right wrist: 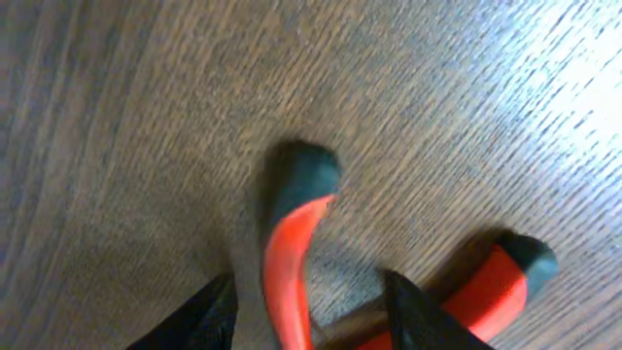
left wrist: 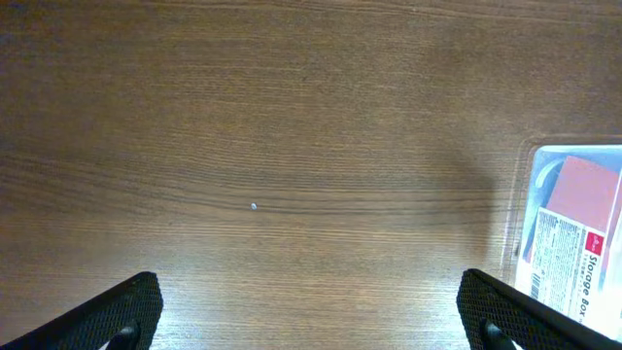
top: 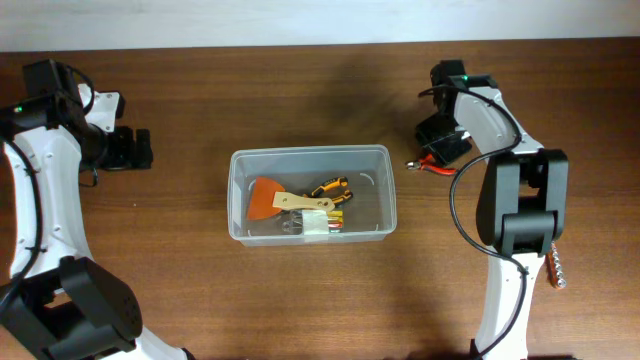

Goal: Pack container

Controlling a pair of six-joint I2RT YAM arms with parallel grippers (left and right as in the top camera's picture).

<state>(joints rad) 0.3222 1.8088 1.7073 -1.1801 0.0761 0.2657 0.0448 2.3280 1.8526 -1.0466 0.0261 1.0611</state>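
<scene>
One container (top: 310,151), clear and rectangular, sits on the wooden table (top: 300,90) between the two arms. Three things lie inside it, crowded toward the wall nearest the arm bases: one scraper (top: 268,199) with an orange blade and pale wooden handle, one pair of black-and-yellow pliers (top: 331,187), and one small pale case (top: 318,226) with coloured bits showing (its contents are too small to count).

Outside the container, on its right-arm side and near its far corner, lies one pair of red-handled pliers (top: 432,166). The right gripper (right wrist: 309,301) is down over them. In the right wrist view both red handles (right wrist: 289,253) show, each with a dark tip, and the two black fingers (right wrist: 199,313) straddle one handle with a gap on either side, so the claw is released and not yet pinching.

Well off the container's left-arm side, the left gripper (left wrist: 309,301) hangs over bare wood, its two fingertips (left wrist: 131,309) spread wide and holding nothing. One corner of the container shows at the edge of the left wrist view, with a red-and-white label (left wrist: 575,243) reading "Storage box".

One small slender ridged piece (top: 556,270) lies well beyond the container on the right-arm side, beside that arm's lower link; what it is I cannot tell.
</scene>
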